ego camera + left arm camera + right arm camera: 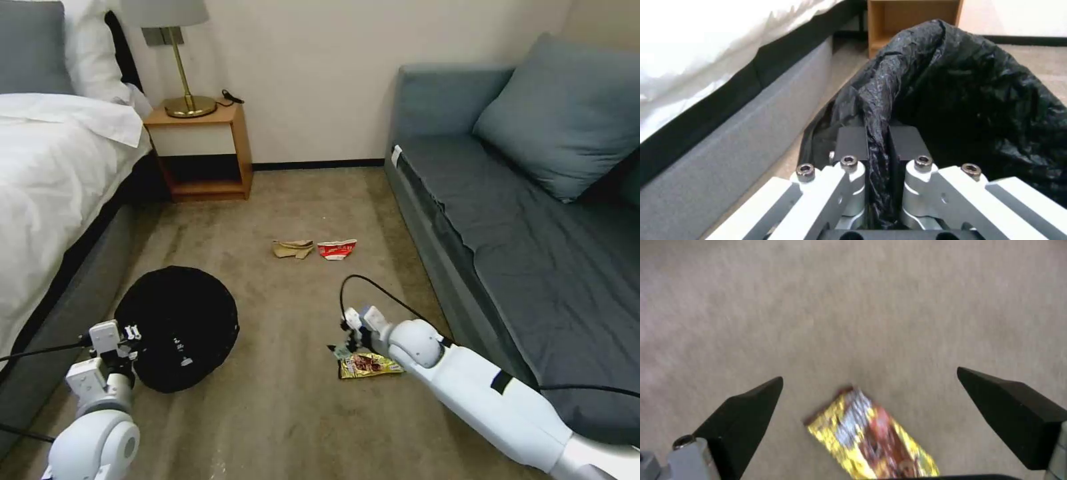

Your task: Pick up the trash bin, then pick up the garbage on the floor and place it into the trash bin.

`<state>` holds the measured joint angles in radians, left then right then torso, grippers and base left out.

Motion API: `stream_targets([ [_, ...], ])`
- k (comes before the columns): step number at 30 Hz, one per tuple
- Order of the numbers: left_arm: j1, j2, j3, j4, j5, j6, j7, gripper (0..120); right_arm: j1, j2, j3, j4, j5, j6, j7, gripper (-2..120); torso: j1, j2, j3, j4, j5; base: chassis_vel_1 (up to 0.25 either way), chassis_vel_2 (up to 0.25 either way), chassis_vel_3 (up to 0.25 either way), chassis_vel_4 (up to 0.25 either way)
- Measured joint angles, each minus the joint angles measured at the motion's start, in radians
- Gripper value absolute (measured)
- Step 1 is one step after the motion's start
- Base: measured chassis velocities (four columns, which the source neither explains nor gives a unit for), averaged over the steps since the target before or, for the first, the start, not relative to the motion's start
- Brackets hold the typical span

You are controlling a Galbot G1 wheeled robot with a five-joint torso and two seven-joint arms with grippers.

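Left claw (878,143): clamped on the rim of the trash bin (177,327), with a fold of the black liner pinched between the two pads; it sits at the robot's left, beside the bed (60,173).
Trash bin: held at its near edge by the left claw, mouth open upward, close to the grey bed base and well apart from the litter.
Right claw (871,406): fingers spread wide, poised low over the carpet (853,306), pointing down at the snack wrapper (871,436).
Snack wrapper: flat on the carpet, yellow and red, lying between the open fingers and slightly nearer the wrist than their tips; in the head view it lies just beside the right claw (352,333), in front of the sofa (520,220).
Other garbage: crumpled brown paper (293,249) and crushed red-white cup (336,249) lie side by side farther off, toward the nightstand (200,143).
Step in hand: by my reading, closing in on the wrapper to pick it up.
Doing it well: a thin, flat wrapper gives little to grip, so the fingers should likely centre over it, press down to the carpet and close across its short side.
Risk: the wrapper could slide or fold out of the grip.
Bin hold: the pinch is partly on liner, so keep the bin level.
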<state>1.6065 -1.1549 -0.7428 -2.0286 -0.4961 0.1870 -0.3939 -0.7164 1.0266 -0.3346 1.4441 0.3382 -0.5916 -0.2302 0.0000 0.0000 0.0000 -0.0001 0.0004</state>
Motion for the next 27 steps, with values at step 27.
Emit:
stream_targets([
  [27,0.032,-0.007,0.004,-0.005,0.029,-0.024,0.006,7,-0.04,0.094,0.129,-0.383,-0.201,0.077,-0.119,81,0.0,0.0,0.0,0.0001,-0.0004,0.0,0.0,0.0,0.0],
])
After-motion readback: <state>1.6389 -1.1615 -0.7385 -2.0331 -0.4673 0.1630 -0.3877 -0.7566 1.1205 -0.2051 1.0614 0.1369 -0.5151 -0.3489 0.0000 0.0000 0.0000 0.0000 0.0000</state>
